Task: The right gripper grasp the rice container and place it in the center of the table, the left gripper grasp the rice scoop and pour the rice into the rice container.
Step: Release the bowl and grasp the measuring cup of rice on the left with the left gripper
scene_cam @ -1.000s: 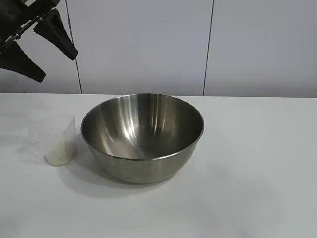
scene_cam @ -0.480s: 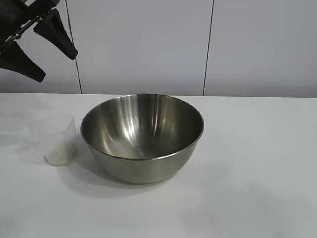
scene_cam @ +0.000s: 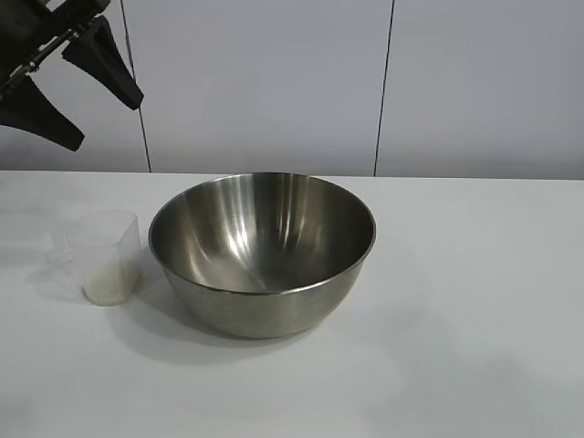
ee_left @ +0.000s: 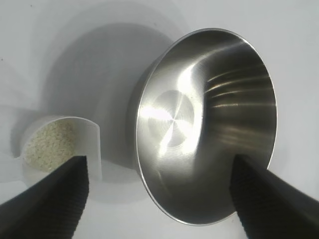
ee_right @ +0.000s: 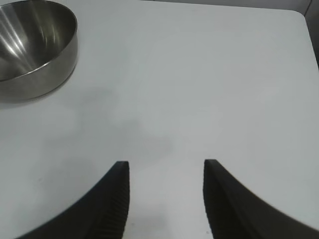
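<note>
The left gripper (scene_cam: 75,96), a black claw with two tapered fingers, is hanging high above the table's left end, jaws spread wide and gripping nothing. The right gripper (ee_right: 166,172) is hovering over bare tabletop, jaws apart and empty, well clear of the big round stainless-steel rice container (scene_cam: 262,251). That bowl is sitting near the middle of the plain white table (scene_cam: 474,301), with the small clear plastic rice scoop (scene_cam: 108,255) just beside it, holding white rice (ee_left: 49,149). Judging by this, the scooping step is coming up: the left claw needs to descend onto the cup.
</note>
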You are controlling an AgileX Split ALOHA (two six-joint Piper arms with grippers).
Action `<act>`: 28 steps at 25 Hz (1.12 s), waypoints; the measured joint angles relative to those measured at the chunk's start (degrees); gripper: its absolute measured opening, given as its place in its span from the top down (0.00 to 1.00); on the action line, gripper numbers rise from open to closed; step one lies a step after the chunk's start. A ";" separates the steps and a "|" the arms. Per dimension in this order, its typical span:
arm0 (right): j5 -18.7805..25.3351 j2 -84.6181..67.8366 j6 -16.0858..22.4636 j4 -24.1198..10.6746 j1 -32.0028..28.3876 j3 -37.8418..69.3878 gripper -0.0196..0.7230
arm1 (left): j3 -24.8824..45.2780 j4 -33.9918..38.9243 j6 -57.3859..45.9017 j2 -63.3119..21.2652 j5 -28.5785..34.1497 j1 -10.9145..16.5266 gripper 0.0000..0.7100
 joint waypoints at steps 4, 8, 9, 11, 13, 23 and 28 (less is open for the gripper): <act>0.00 0.00 0.00 0.00 0.00 0.00 0.55 | 0.00 0.00 0.00 0.00 -0.04 0.00 0.20; 0.05 0.00 0.00 -0.04 0.00 0.00 0.55 | 0.00 0.00 0.00 0.00 -0.74 0.00 0.20; 0.05 0.00 0.00 -0.04 0.00 0.00 0.55 | 0.00 0.00 0.00 0.00 -0.93 0.00 0.20; 0.05 0.00 0.00 -0.04 0.00 0.00 0.55 | 0.00 -0.17 0.00 0.00 -0.93 0.00 0.20; 0.05 0.00 0.00 -0.04 0.00 0.00 0.55 | 0.00 -0.27 0.27 0.00 -0.93 0.00 0.20; 0.05 0.00 0.00 -0.04 0.00 0.00 0.55 | 3.47 7.16 10.84 -17.61 -10.11 0.06 0.20; 0.05 0.00 0.07 -0.04 0.00 0.00 0.55 | 15.02 6.41 15.98 -36.48 -18.22 0.06 0.20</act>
